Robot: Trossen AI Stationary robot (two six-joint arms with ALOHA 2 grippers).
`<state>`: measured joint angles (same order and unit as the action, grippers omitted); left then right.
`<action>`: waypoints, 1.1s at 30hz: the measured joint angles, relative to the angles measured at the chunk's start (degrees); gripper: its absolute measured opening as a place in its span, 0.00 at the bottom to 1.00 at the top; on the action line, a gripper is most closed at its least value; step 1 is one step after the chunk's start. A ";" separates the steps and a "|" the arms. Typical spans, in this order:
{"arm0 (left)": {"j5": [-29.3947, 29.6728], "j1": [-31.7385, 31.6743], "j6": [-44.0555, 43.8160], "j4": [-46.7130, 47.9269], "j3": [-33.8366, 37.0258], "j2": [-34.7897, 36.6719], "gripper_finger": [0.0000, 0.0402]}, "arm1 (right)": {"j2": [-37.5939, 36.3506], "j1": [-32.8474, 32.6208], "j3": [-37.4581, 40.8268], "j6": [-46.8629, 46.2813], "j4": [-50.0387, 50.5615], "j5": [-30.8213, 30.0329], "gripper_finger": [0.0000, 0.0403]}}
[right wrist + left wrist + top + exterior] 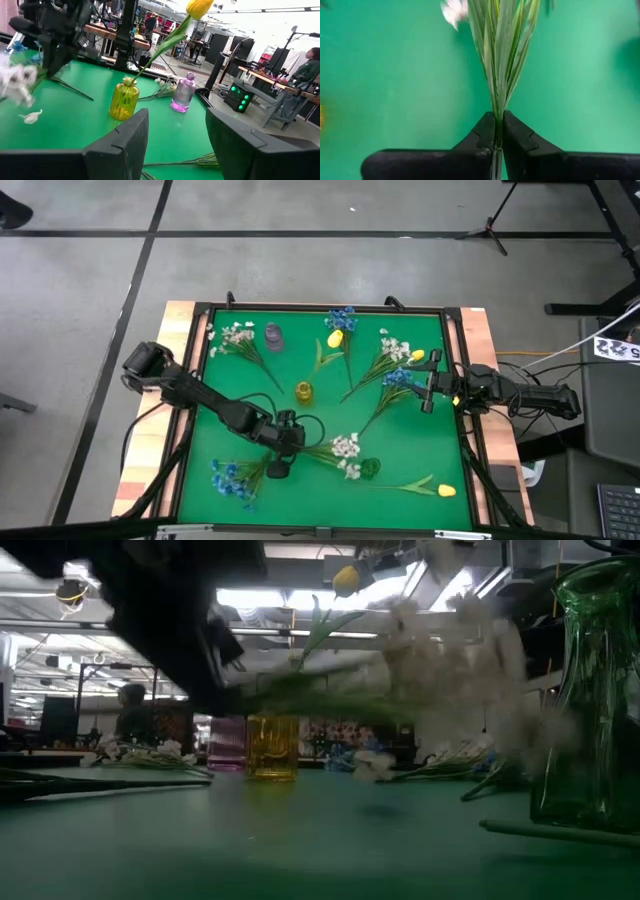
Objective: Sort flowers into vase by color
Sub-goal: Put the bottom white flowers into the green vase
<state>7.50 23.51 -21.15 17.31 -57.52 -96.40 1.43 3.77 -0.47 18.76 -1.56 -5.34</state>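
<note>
yellow vase [304, 391] | purple vase [273, 335] | green vase [370, 468] | green mat [400, 430]

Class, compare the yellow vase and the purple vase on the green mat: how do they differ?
The yellow vase holds a yellow tulip; the purple vase holds no flower. The yellow vase is ribbed and rounded; the purple vase is ribbed too. Both are small glass bottles standing upright.

Green table mat [400, 440], wooden tabletop [150, 450].
</note>
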 joint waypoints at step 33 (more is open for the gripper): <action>5.39 -3.52 40.60 -88.02 -0.04 -2.04 0.03 | -0.02 0.00 0.00 -0.46 -0.04 -0.09 0.49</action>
<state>12.89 19.99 19.44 -70.70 -57.56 -98.44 1.41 3.77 -0.47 18.31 -1.61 -5.43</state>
